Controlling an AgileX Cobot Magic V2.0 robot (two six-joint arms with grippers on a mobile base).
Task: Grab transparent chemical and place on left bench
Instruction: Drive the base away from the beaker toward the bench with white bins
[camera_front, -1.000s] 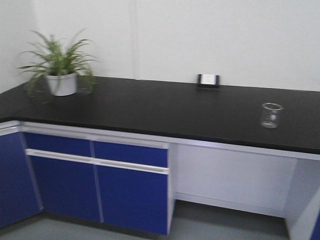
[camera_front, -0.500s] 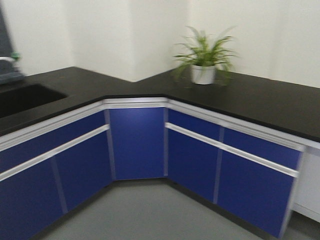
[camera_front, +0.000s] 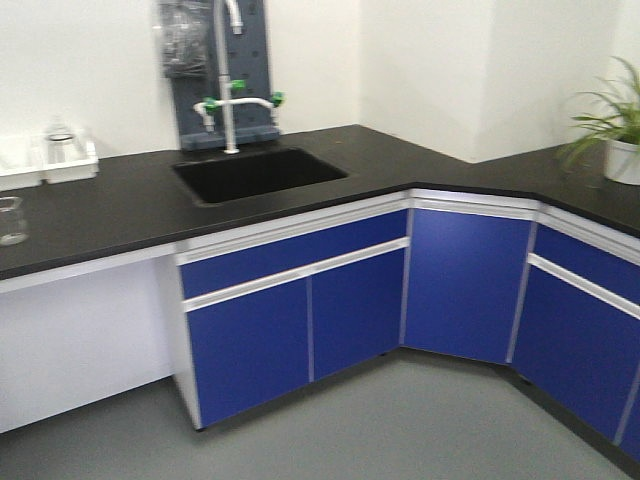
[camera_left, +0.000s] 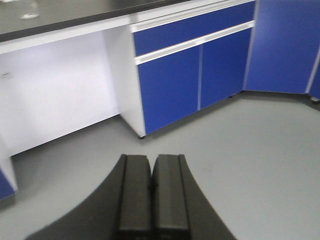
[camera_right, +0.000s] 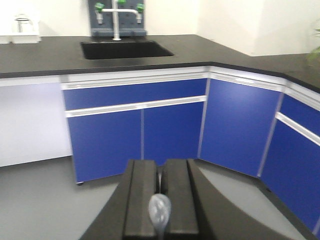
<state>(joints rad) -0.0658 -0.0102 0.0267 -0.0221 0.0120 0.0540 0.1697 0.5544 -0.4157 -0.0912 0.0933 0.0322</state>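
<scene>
The transparent chemical (camera_right: 159, 212), a clear dropper with a bluish-white bulb, is pinched between the black fingers of my right gripper (camera_right: 160, 162). Its bulb sticks out toward the camera and its stem is hidden between the pads. My left gripper (camera_left: 151, 159) is shut with nothing in it, high over the grey floor. The left bench (camera_front: 110, 205) is a black worktop ahead on the left with white bins (camera_front: 55, 158) against the wall. It also shows in the right wrist view as a worktop (camera_right: 45, 55). Neither gripper shows in the front view.
A black sink (camera_front: 260, 172) with a white tap (camera_front: 232, 100) is set in the worktop. A glass beaker (camera_front: 10, 220) stands at the far left. Blue cabinets (camera_front: 300, 320) run below and round the corner. A potted plant (camera_front: 615, 135) sits on the right worktop.
The front view has swung left, from the bench with the beaker and plant, past the corner, to the sink bench with the white bins.
</scene>
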